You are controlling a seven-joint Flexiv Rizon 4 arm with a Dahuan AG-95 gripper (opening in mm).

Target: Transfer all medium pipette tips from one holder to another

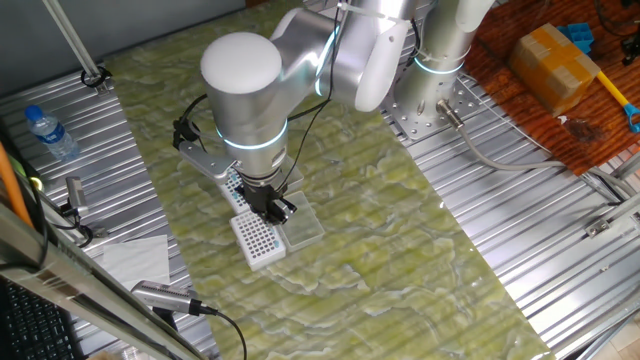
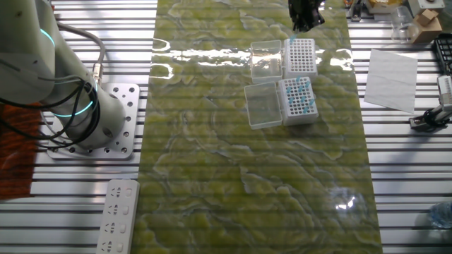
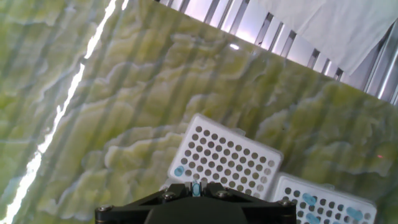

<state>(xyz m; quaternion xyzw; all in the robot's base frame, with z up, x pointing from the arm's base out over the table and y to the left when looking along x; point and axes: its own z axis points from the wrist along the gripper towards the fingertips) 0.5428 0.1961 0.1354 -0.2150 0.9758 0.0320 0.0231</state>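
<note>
Hovering above a nearly bare white rack (image 3: 224,163) on the green tabletop (image 3: 124,93), pincer (image 3: 196,188) pinched narrow on 1 blue-topped pipette tip (image 3: 196,186). 1 tip (image 3: 180,170) seated in that rack's corner; remaining medium pipette tips (image 2: 299,97) in the neighbouring rack (image 2: 297,99), clear lids (image 2: 264,106) alongside.

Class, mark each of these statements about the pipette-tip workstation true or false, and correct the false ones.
1. Two tip holders sit side by side on the green mat. True.
2. Both holders are full of blue tips. False: the farther one is almost bare; the nearer holder has scattered medium pipette tips.
3. Each holder's clear lid is open. True.
4. A water bottle stands on the mat. False: the bottle lies on the metal table.
5. The gripper holds one blue tip. True.
</note>
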